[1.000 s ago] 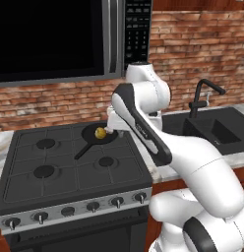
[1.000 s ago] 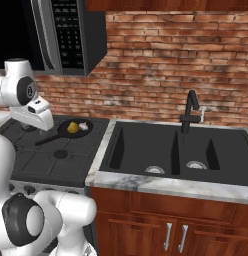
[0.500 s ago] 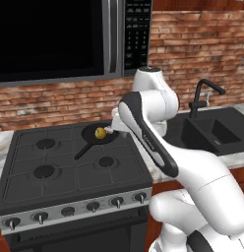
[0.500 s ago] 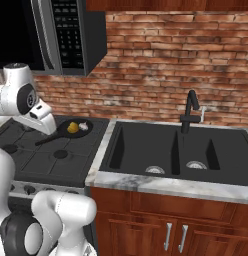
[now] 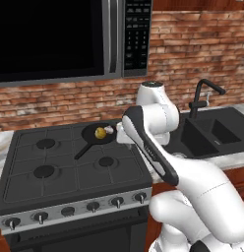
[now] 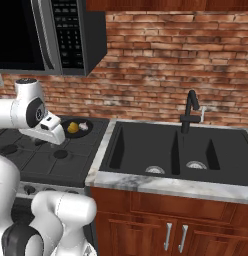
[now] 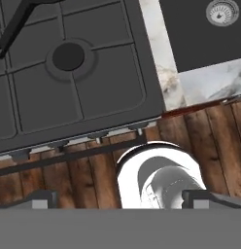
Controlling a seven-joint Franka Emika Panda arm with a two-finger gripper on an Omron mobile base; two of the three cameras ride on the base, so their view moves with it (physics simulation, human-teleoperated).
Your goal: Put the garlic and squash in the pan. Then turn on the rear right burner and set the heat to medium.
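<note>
The black pan (image 5: 94, 135) sits on the rear right burner, which it covers, with its handle (image 7: 14, 25) pointing toward the stove's front left. The yellow squash (image 5: 100, 133) and the whitish garlic (image 5: 109, 130) lie inside the pan, also seen as squash (image 6: 72, 128) and garlic (image 6: 83, 126). My gripper (image 6: 54, 136) hovers just in front of and to the right of the pan, pointing down over the stove's front edge. Its fingertips (image 7: 44, 199) stand wide apart with nothing between them.
A row of knobs (image 5: 116, 201) lines the stove's front panel. A microwave (image 5: 70, 39) hangs above the stove. To the right lie a marble counter strip (image 7: 161, 73) and a black double sink (image 6: 166, 150) with a black faucet (image 6: 190, 112).
The hand has moved down and to the right in front of the pan, and the elbow has swung right. The jaws stayed open; squash and garlic have not moved.
</note>
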